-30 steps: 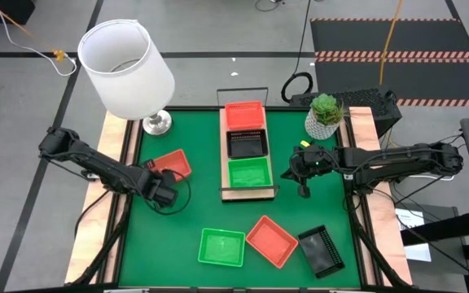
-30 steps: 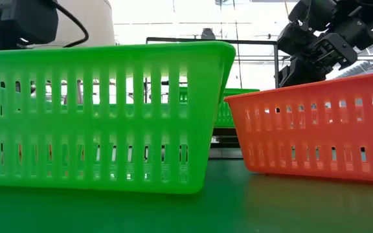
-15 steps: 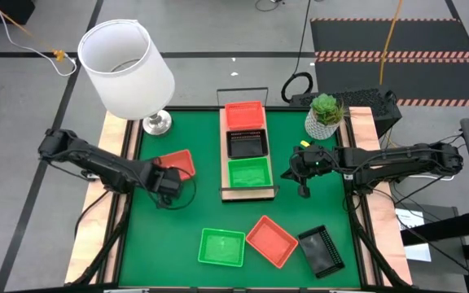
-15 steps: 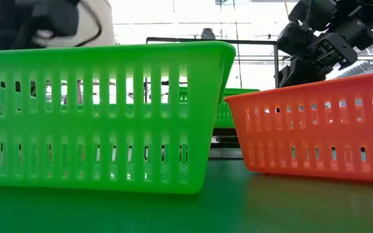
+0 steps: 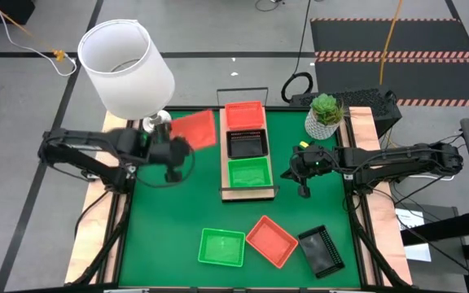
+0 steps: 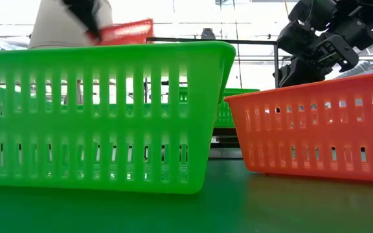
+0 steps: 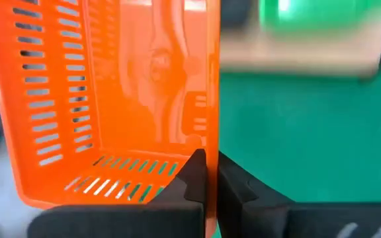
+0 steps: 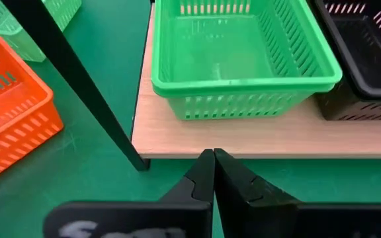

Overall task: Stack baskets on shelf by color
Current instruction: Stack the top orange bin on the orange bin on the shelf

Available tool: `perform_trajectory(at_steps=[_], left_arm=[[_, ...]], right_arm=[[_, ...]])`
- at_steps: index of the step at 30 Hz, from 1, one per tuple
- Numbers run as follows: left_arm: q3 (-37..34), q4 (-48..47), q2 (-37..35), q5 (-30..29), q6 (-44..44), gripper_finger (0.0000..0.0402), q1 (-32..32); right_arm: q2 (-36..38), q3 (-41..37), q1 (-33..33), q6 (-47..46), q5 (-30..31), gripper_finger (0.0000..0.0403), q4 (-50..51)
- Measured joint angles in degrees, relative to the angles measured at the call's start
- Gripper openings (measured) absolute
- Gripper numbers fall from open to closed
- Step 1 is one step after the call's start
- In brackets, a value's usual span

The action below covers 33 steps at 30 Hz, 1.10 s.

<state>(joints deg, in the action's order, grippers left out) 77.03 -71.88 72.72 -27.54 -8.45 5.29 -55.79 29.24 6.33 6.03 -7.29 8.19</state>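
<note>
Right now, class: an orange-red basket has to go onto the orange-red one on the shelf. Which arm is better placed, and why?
The left. Its gripper is shut on an orange-red basket, lifted beside the shelf. The right gripper is shut and empty by the shelf's green basket.

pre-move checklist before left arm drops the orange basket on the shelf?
1. Grip: left gripper is shut on the orange basket's wall. ok.
2. Lift: basket is clear of the mat in the low view. ok.
3. Target: orange stack sits at the shelf's far end, nothing on top. ok.
4. Alignment: carried basket is left of the shelf and tilted, not over the stack. not ok.
5. Right gripper is shut, right of the shelf, off the path. ok.
6. Lamp clearance from the left arm: cannot tell.
</note>
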Motion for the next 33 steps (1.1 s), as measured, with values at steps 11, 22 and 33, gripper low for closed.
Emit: perform_trajectory(at_steps=[11,22,33], left_arm=[[7.0,25.9,1.4,3.9,26.6,0.0008,-12.8],[7.0,35.9,11.0,11.1,35.2,0.0008,-21.9],[6.9,38.2,21.7,17.2,35.3,0.0009,-28.8]], right_arm=[[0.0,0.0,0.0,0.3,-0.1,0.0,-0.5],[2.6,0.0,0.0,0.3,-0.1,0.0,1.6],[4.8,0.0,0.0,0.4,0.0,0.0,2.1]])
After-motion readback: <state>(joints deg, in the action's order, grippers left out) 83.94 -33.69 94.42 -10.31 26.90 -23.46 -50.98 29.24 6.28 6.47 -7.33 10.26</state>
